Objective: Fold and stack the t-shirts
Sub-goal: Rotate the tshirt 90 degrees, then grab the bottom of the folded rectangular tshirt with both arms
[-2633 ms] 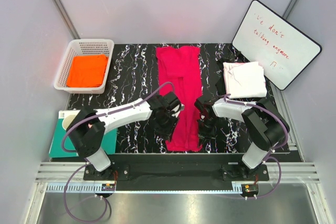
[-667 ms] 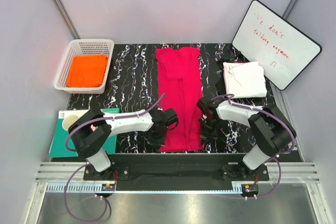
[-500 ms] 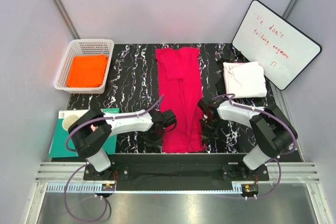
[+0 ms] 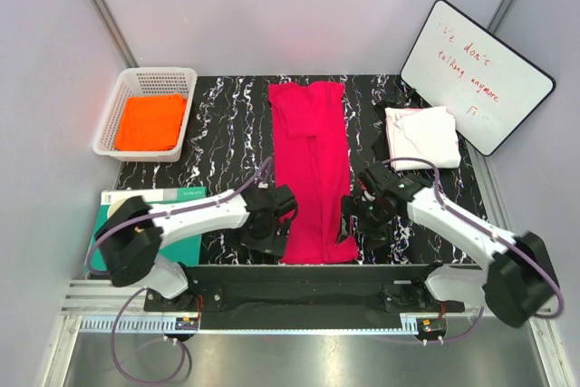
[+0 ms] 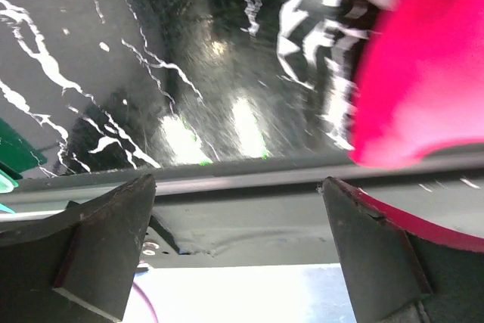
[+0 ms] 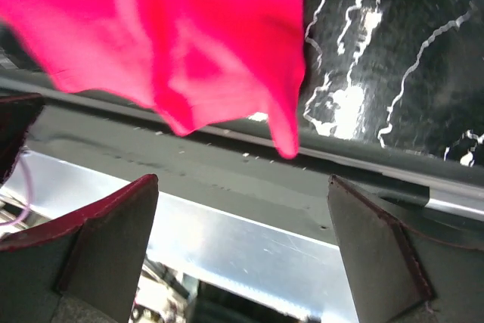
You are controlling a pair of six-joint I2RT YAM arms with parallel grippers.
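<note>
The crimson-pink t-shirt (image 4: pixel 313 165) lies as a long narrow strip down the middle of the black marbled table (image 4: pixel 227 133), its near end at the front edge. My left gripper (image 4: pixel 269 235) stands open just left of that near end, nothing between its fingers; the shirt's corner (image 5: pixel 423 88) shows at the right in the left wrist view. On the other side my right gripper (image 4: pixel 367 224) is open too and empty, with the shirt's hem (image 6: pixel 189 43) hanging above it in the right wrist view. A white t-shirt (image 4: pixel 421 137) lies folded at the back right. An orange t-shirt (image 4: pixel 151 121) rests folded in a basket.
A white plastic basket (image 4: pixel 116 111) stands at the back left. A whiteboard (image 4: pixel 477 74) with red writing leans at the back right. A teal-green board (image 4: pixel 181 242) lies at the table's near left. The metal rail (image 5: pixel 249 179) runs along the front edge.
Both grippers have let go of the pink shirt's near end and opened wide. The left one moved slightly left, the right one slightly right and back; the shirt lies still.
</note>
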